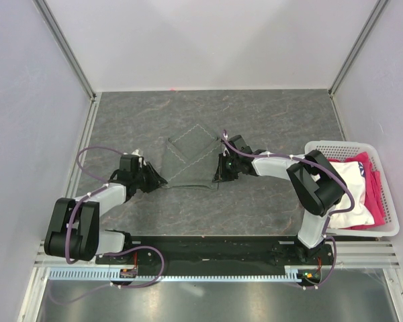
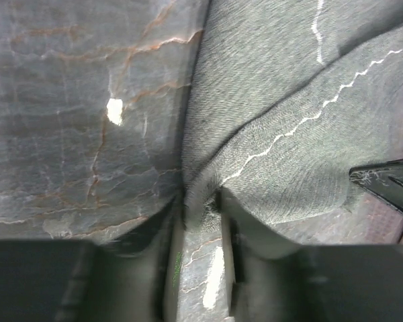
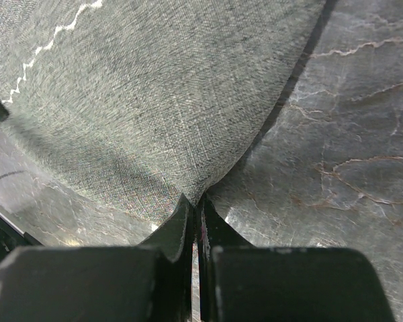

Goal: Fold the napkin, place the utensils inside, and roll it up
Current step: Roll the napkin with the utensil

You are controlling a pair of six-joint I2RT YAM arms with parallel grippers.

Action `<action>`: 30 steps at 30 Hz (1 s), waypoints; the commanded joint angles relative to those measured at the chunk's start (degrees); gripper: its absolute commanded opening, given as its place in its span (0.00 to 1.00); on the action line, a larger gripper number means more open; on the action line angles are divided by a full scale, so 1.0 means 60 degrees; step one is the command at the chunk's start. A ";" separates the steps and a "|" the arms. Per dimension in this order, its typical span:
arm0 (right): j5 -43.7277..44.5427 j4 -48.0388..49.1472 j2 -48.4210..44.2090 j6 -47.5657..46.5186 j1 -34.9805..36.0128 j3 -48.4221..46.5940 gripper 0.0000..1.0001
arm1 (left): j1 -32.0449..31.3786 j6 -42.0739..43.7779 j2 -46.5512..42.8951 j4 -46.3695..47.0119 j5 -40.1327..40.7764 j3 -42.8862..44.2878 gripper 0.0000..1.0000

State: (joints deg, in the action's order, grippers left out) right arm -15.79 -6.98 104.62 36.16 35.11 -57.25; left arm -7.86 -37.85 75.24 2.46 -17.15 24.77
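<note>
The dark grey napkin lies at the table's middle, partly folded, its pale stitched hem showing on top. My left gripper is at its near left corner. In the left wrist view the gripper has a bunched tuft of the napkin pinched between its tips. My right gripper is at the near right corner. In the right wrist view the gripper is shut tight on the napkin's corner, which rises off the table. The orange utensils are out of view.
A white plastic basket stands at the right edge, holding white fabric and pink fabric. Pale walls enclose the grey marbled tabletop on three sides. The right gripper's finger shows in the left wrist view.
</note>
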 commanded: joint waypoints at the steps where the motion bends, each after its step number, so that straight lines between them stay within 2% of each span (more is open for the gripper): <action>1: 0.0493 -0.0725 -0.0165 -0.0460 -0.0081 -0.0095 0.00 | -0.0053 0.0067 0.0262 -0.0351 0.0046 0.0206 0.27; 5: 0.0828 -0.1164 -0.0370 -0.0899 -0.0081 -0.0520 0.11 | -0.0053 0.0024 0.0423 -0.0351 -0.0364 0.0440 0.10; 6: 0.0932 -0.1412 -0.0443 -0.1045 -0.0081 -0.0623 0.21 | -0.0053 -0.0020 0.0452 -0.0583 -0.0481 0.0528 0.07; 8: 0.1325 -0.1633 -0.0751 -0.1512 -0.0081 -0.0916 0.33 | -0.0053 -0.0050 0.0424 -0.0978 -0.0716 0.0849 0.03; 9: 0.1488 -0.1822 -0.0897 -0.1675 -0.0095 -0.0989 0.44 | -0.0053 -0.0035 0.0394 -0.1184 -0.0760 0.0982 0.02; 13: 0.2366 -0.1839 -0.1920 -0.2728 0.0153 -0.1107 0.61 | -0.0038 0.0082 0.0394 -0.2035 -0.1227 0.1700 0.02; 14: 0.2571 -0.1752 -0.2069 -0.2992 0.0502 -0.1107 0.63 | -0.0038 0.0125 0.0423 -0.2166 -0.1374 0.1947 0.02; 18: 0.4998 -0.1137 -0.2524 -0.4528 0.2128 -0.0976 0.69 | -0.0009 0.0287 0.0759 -0.2839 -0.2048 0.2491 0.02; 25: 0.7228 0.1087 -0.2027 -0.5704 0.4851 -0.0712 0.71 | 0.0298 0.0243 0.1331 -0.3061 -0.3294 0.2887 0.02; 30: 0.8124 0.2174 -0.0961 -0.6436 0.5967 -0.0872 0.71 | 0.0562 0.0243 0.1463 -0.3061 -0.3674 0.2931 0.02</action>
State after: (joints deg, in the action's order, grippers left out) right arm 24.43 -1.63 94.02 3.36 67.22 -61.65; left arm -5.69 -37.63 83.50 -15.03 -34.02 40.25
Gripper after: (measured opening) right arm 0.710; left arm 0.040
